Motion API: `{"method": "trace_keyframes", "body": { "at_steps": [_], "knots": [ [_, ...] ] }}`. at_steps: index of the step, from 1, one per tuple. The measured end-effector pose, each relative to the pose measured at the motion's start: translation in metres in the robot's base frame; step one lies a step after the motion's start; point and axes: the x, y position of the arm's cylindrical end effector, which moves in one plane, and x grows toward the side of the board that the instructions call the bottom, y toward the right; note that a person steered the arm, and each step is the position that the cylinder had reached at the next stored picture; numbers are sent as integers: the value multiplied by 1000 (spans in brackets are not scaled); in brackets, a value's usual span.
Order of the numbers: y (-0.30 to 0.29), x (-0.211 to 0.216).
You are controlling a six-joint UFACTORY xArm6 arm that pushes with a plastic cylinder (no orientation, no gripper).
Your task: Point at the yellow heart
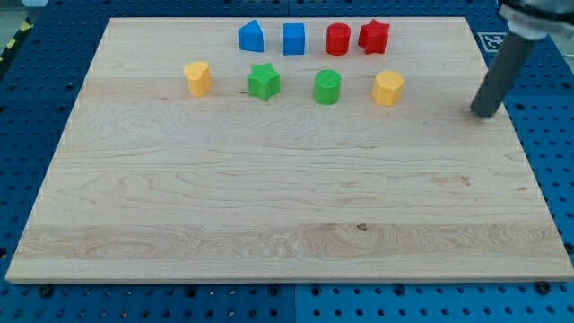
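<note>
The yellow heart [197,78] stands on the wooden board at the view's upper left, at the left end of the lower row of blocks. My tip [484,113] is moving just over the board near its right edge, far to the right of the heart. The nearest block to the tip is a yellow pentagon-like block [388,88], about a hundred pixels to its left. The tip touches no block.
In the lower row with the yellow blocks are a green star [264,82] and a green cylinder [327,87]. Above is a row with a blue pointed block [252,36], a blue cube [293,39], a red cylinder [337,39] and a red star [373,36].
</note>
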Motion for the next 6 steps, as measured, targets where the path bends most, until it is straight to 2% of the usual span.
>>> {"method": "trace_keyframes", "body": {
  "at_steps": [1, 5, 6],
  "knots": [
    [-61, 30],
    [-320, 27],
    [-374, 7]
  ]
}}
